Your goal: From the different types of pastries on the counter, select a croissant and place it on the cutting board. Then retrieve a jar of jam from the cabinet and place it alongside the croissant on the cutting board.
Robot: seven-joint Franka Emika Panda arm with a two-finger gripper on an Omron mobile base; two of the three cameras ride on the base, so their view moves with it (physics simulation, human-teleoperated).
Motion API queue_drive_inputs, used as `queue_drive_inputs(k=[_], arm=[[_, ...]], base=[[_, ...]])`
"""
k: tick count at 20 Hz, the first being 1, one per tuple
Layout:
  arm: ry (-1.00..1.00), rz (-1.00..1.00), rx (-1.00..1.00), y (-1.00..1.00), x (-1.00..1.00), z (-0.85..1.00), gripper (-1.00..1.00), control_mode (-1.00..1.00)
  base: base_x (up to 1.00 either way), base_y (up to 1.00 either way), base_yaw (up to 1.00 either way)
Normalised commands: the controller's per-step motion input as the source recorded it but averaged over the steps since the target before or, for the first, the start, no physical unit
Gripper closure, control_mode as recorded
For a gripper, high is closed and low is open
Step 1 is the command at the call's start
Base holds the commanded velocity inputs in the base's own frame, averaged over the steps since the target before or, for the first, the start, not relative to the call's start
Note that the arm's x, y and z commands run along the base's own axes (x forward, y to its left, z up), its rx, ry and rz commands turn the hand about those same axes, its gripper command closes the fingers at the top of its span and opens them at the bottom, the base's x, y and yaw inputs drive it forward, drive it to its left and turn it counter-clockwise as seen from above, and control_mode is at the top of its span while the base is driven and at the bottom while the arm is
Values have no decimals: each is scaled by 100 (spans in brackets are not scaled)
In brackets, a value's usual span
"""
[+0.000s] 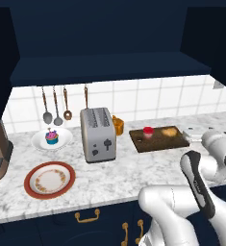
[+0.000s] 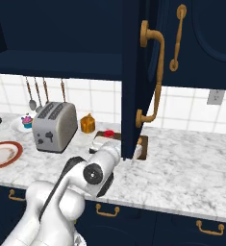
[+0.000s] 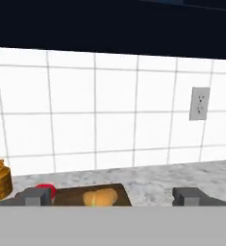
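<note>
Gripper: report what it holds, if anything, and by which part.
Nothing is held. In the hand view the gripper stands open, its fingers wide apart with only air between them; the croissant and jar of jam rest on the cutting board.

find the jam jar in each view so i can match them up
Left base view: jam jar stands on the left part of the cutting board, right of the toaster.
Right base view: its red lid peeks out just left of the open cabinet door.
Hand view: a red sliver at lower left, beside the croissant.
Shared landmark: the cutting board.
</note>
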Motion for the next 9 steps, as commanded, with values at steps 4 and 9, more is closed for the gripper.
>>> queue_drive_inputs(k=[4, 9], arm=[[-44, 0, -7, -12, -91, 100, -100, -100], [-42, 4, -8, 0, -73, 77, -100, -100]], base=[[0, 0, 0], [0, 0, 0]])
